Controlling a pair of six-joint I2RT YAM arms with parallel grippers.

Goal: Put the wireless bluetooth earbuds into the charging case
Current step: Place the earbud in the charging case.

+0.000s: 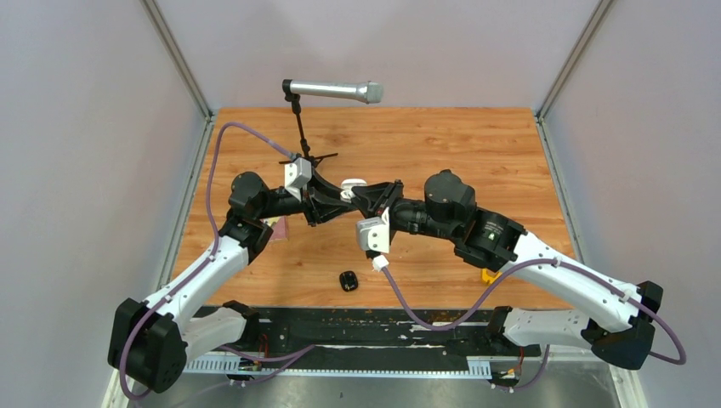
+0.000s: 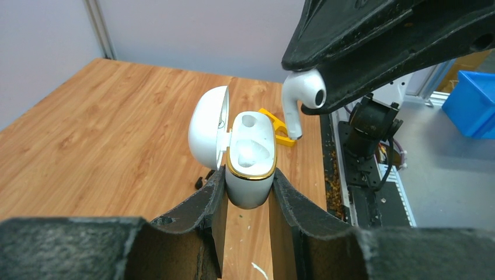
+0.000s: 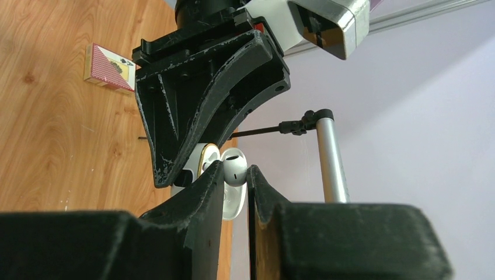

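My left gripper is shut on a white charging case with a gold rim, held above the table with its lid swung open to the left. Its far socket looks empty; I cannot tell whether the near one is filled. My right gripper is shut on a white earbud. In the left wrist view that earbud hangs stem down just above and right of the case mouth, apart from it. From the top, both grippers meet mid-table at the case.
A small black case lies on the wooden table near the front edge. A yellow piece sits by the right arm, and a red card box lies by the left arm. A microphone on a stand rises at the back.
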